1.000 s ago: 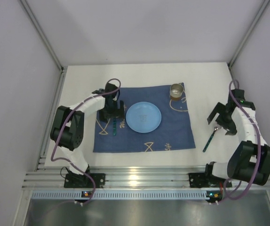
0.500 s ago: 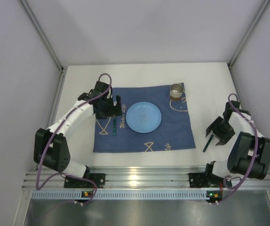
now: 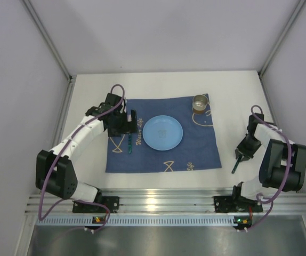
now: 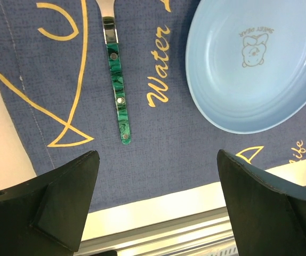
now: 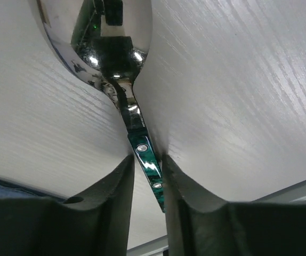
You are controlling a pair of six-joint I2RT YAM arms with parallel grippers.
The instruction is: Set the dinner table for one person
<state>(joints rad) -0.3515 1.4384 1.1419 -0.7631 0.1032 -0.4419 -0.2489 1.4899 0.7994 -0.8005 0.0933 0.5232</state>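
The white counter (image 3: 227,90) fills the booth floor; the spoon (image 3: 234,165) lies near its right edge, off the blue cloth (image 3: 195,152). Our right claw (image 5: 147,160) is closing on the green handle, our left claw (image 4: 155,154) released. We should lift level, with the grip square

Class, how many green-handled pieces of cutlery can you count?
2. One utensil lies on the dark blue cloth left of the light blue plate; the other, a spoon, on the white table, between the right gripper's fingers.
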